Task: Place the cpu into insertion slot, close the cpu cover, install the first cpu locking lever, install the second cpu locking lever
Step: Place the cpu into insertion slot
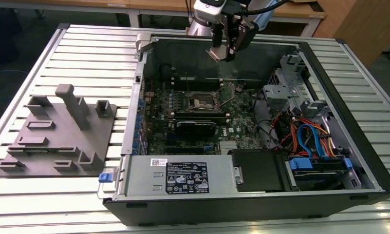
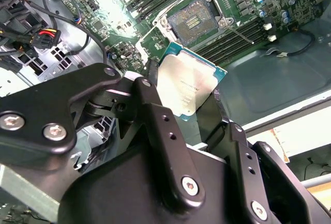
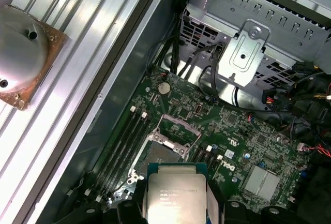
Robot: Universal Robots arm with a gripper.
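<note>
Over open computer case (image 1: 247, 210), tool (image 1: 225, 53) gripping cpu (image 2: 189, 81)

Faint print on the cpu (image 2: 189, 84) in both wrist views, black sticker (image 1: 187, 176) and white sticker (image 1: 158, 162) on the power supply (image 1: 138, 179), nothing legible.

Item count, as I read it from the remote station:

- Hand (image 1: 224, 54): one.
- cpu (image 2: 189, 84): one.
- Insertion slot (image 2: 192, 21): one.
- Computer case (image 1: 138, 73): one.
- Motherboard (image 1: 237, 134): one.
- Power supply unit (image 1: 175, 176): one.
- Coin cell (image 3: 164, 87): one.
- Grey fixture tray (image 1: 52, 136): one.
- Slatted counter (image 1: 26, 58): one.
- Memory slots (image 3: 126, 141): several; I cannot tell the exact number.
</note>
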